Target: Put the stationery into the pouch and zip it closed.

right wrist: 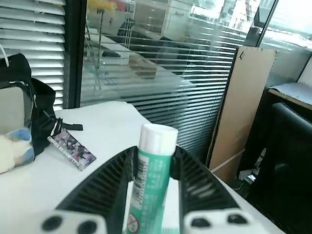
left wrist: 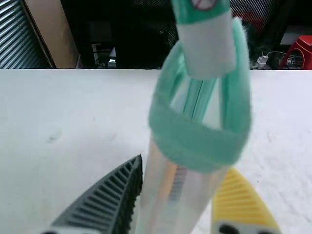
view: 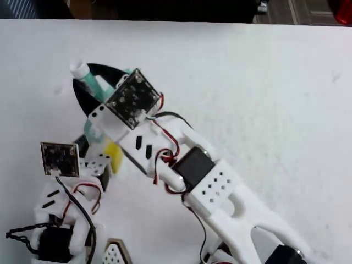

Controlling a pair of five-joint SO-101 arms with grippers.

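The pouch [view: 82, 93], see-through with teal trim, lies at the table's left. In the left wrist view it [left wrist: 195, 136] shows as see-through material with a teal loop. My left gripper [left wrist: 183, 168], one finger grey and one yellow, is shut on this end of the pouch; from above the left gripper [view: 98, 144] sits just in front of it. My right gripper [right wrist: 153, 153] is shut on a green glue stick [right wrist: 153, 180] with a white cap. In the high view, the right gripper [view: 102, 91] holds the glue stick [view: 82, 71] over the pouch, cap pointing to the far left.
The white table [view: 264, 82] has open surface to the right and at the back. A small perforated white piece [view: 113, 254] lies at the front edge between the arms. The right arm's body crosses the middle of the table diagonally.
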